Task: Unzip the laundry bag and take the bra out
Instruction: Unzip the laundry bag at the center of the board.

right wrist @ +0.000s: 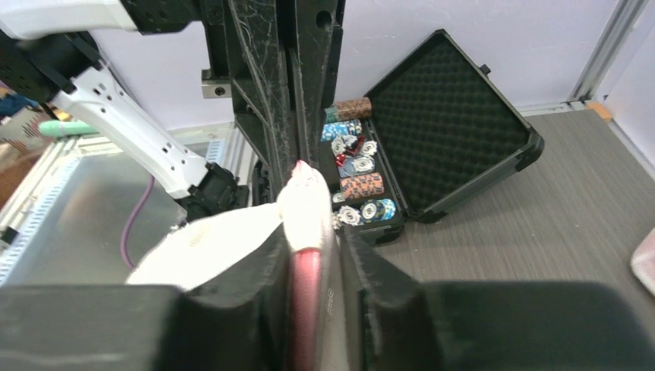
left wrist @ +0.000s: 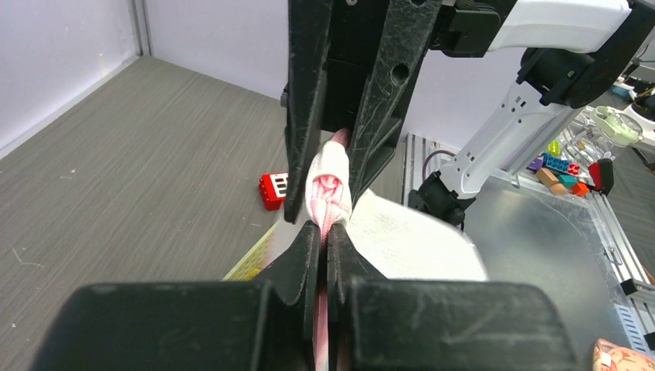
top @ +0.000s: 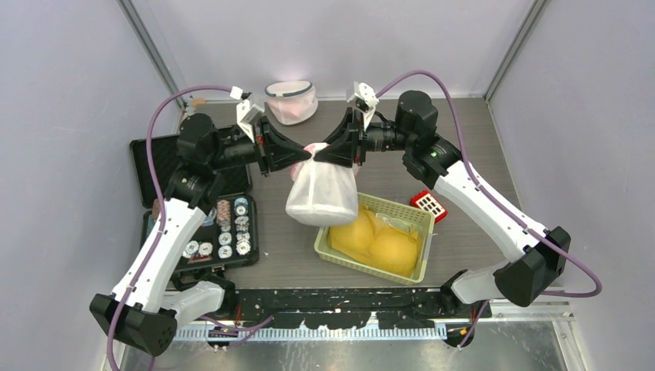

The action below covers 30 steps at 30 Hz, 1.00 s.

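Laundry bag (top: 323,195) hangs in the air, partly over the far corner of a basket (top: 425,239). Left gripper (top: 303,159) is clenched on the bag's pink top edge. Right gripper (top: 324,157) grasps the bunched top just beside it.

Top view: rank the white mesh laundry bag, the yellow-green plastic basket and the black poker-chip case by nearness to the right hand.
1. The white mesh laundry bag: hangs from the right hand, just below it.
2. The yellow-green plastic basket: on the table, toward the arm bases.
3. The black poker-chip case: far left, beyond the left arm.
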Motion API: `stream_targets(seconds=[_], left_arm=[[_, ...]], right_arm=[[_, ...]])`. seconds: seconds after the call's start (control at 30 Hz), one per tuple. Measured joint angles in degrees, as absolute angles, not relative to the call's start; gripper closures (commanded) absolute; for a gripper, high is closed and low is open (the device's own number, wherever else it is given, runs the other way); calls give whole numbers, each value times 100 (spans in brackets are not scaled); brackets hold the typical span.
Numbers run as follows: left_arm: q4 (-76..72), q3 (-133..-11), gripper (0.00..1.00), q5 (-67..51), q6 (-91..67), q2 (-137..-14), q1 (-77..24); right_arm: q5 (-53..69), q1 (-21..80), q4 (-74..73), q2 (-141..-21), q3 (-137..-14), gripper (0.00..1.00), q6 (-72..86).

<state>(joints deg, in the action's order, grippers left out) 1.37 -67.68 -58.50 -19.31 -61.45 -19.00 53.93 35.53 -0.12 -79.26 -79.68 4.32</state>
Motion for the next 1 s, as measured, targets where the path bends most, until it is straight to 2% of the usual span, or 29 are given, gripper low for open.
stream_targets(seconds=[0.07,0.1,0.13,0.17,0.2,0.23,0.27,0.57,0.7,0.73,0.8,1.0], left_arm=[[97,-6757,100,-5839,-1955,-6147,-1900],[91,-6757,100,-5828,-1959,-6147,-1900],[80,-6757,100,-5819,-1962,-6145,-1900],[75,-6757,100,-5808,-1962,-6143,-1900],[73,-6757,100,-5806,-1962,-6141,-1900],[73,-6757,100,-5802,-1964,-6136,-1900],[71,-6757,100,-5795,-1977,-6134,-1900],[-193,-6722,100,-5701,-2443,-6134,-1852],[-377,-6713,100,-5675,-2650,-6134,-1780],[-427,-6713,100,-5671,-2689,-6134,-1765],[-497,-6713,100,-5669,-2744,-6134,-1756],[-652,-6713,100,-5673,-2862,-6139,-1754]], right_arm=[[5402,3551,25,-7926,-7970,86,464],[5415,3551,40,-7926,-7970,86,473],[5419,3551,40,-7926,-7968,78,478],[5426,3551,40,-7926,-7968,65,471],[5433,3551,34,-7929,-7968,46,458],[5430,3551,25,-7929,-7968,36,478],[5430,3551,30,-7929,-7968,31,464],[5374,3551,419,-7929,-7741,33,617],[5336,3551,716,-7929,-7618,25,858],[5317,3551,790,-7929,-7581,21,932],[5290,3551,910,-7937,-7529,19,1074],[5210,3538,1138,-7955,-7526,22,1356]])
